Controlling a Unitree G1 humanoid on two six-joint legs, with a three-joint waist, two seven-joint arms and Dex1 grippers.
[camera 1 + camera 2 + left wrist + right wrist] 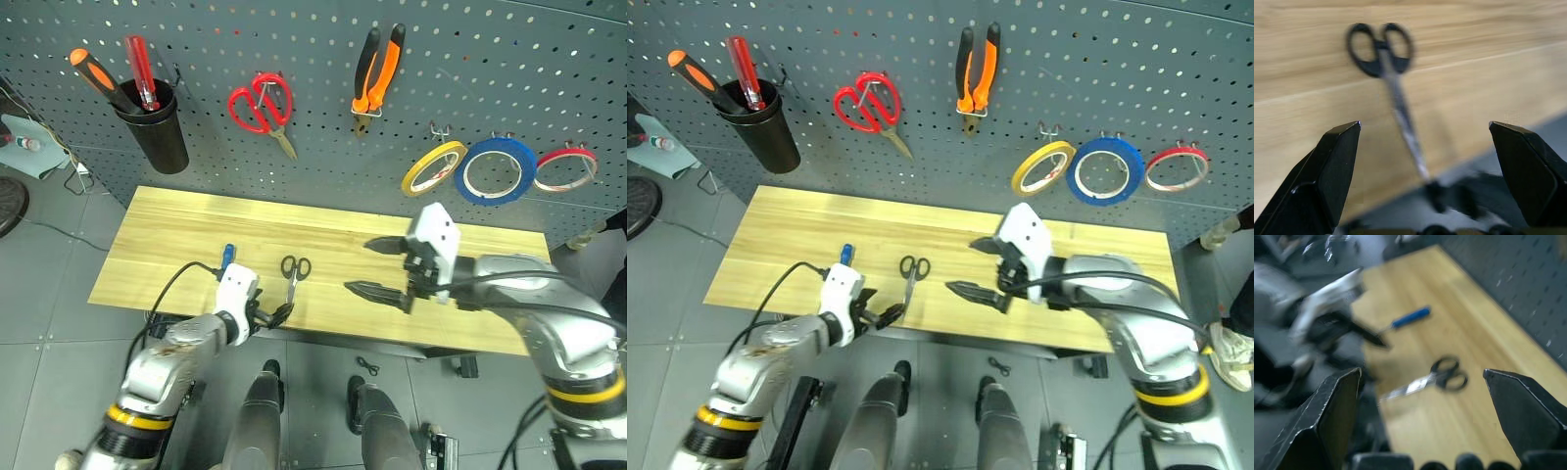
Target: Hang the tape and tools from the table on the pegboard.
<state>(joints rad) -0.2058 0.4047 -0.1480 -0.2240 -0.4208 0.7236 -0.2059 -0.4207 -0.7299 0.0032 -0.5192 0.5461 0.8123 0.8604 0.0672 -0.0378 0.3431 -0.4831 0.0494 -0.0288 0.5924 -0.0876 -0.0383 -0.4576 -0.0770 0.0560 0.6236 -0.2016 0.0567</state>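
Black-handled scissors lie flat on the table near its front edge, handles toward the pegboard, blade tip reaching the front edge. Left gripper sits just off that front edge, right at the blade tip, fingers spread wide, holding nothing; in the left wrist view the scissors run up between the two fingers. Blue-handled screwdriver lies on the table just left of the scissors, partly hidden behind the left wrist. Right gripper hovers over the table to the right of the scissors, well apart from them, fingers wide open and empty, pointing left toward them. Orange-and-black pliers hang on the pegboard above the table. Blue tape hangs on the pegboard hooks above the table's right end, between a yellow tape ring and a red tape ring.
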